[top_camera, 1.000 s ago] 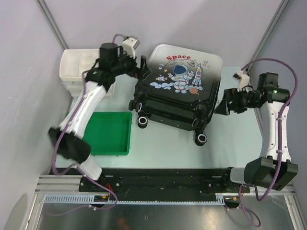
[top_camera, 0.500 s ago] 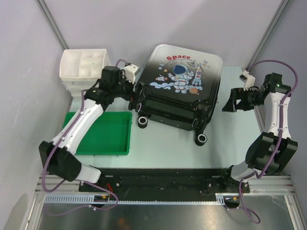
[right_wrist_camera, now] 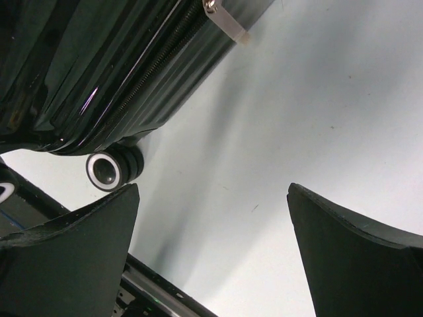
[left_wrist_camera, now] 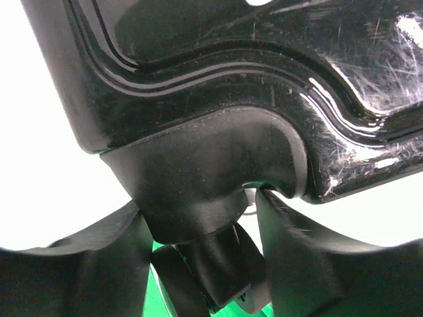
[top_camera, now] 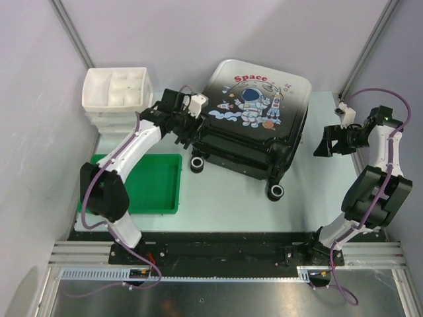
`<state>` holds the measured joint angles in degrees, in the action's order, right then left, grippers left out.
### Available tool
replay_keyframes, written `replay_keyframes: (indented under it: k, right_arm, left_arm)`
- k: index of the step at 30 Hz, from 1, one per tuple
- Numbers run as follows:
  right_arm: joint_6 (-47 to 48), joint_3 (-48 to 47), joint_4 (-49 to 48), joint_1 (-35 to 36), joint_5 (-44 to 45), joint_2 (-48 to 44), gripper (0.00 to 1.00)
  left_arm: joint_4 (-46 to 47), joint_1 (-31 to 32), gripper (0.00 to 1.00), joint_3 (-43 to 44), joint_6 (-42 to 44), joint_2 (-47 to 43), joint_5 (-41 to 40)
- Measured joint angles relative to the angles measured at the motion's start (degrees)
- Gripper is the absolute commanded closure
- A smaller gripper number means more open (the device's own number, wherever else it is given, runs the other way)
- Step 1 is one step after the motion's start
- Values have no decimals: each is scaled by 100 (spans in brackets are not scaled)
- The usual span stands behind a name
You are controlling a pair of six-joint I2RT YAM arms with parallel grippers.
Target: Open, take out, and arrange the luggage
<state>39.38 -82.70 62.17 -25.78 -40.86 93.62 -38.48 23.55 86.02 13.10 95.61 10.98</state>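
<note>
top view: the astronaut suitcase is lying flat and zipped, picture side up, at the far middle of the worktop, wheels pointing to the near edge. the left end effector is sitting against the suitcase's near-left corner. the right end effector is hanging well apart from the suitcase's right side, toward the worktop's right edge.

left wrist view: the fingers are standing either side of the black wheel mount under the glossy shell. they are partly apart, and i cannot tell whether they are pressing on it.

right wrist view: the jaws are standing wide apart with only bare worktop between them. the zipper track and a metal pull are showing, with a wheel below.

judging from this, opening is not yet begun. the left should be bracing the corner squarely so the case is not swivelling, while the right is lining up on that pull and drawing along the track, not across it.
</note>
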Motion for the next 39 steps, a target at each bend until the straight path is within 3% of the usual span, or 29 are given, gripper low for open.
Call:
replay_keyframes:
  k: [5, 8, 13, 18, 28, 35, 39]
  right_arm:
    - [201, 20, -55, -63, -63, 59, 0]
    - [385, 125, -90, -160, -197, 59, 0]
    - [907, 544, -175, -509, -581, 11, 0]
    - [1043, 1231, -732, -691, -914, -258, 7]
    - [186, 2188, -3515, 518, -743, -393, 13]
    - [-234, 2194, -4909, 879, 46, -4, 36]
    - [-310, 2197, -5165, 1019, 407, 192, 49]
  left_arm:
    - [42, -68, 86, 525, 498, 485, 229]
    - [127, -68, 100, 533, 935, 529, 297]
    - [201, -81, 100, 470, 1735, 514, 481]
    - [229, -269, 100, 487, 2162, 535, 1067]
    - [214, -380, 99, 678, 2653, 739, 1462]
    - [107, -398, 98, 820, 2662, 831, 1491]
    - [-7, -452, 98, 1126, 2586, 1049, 1631]
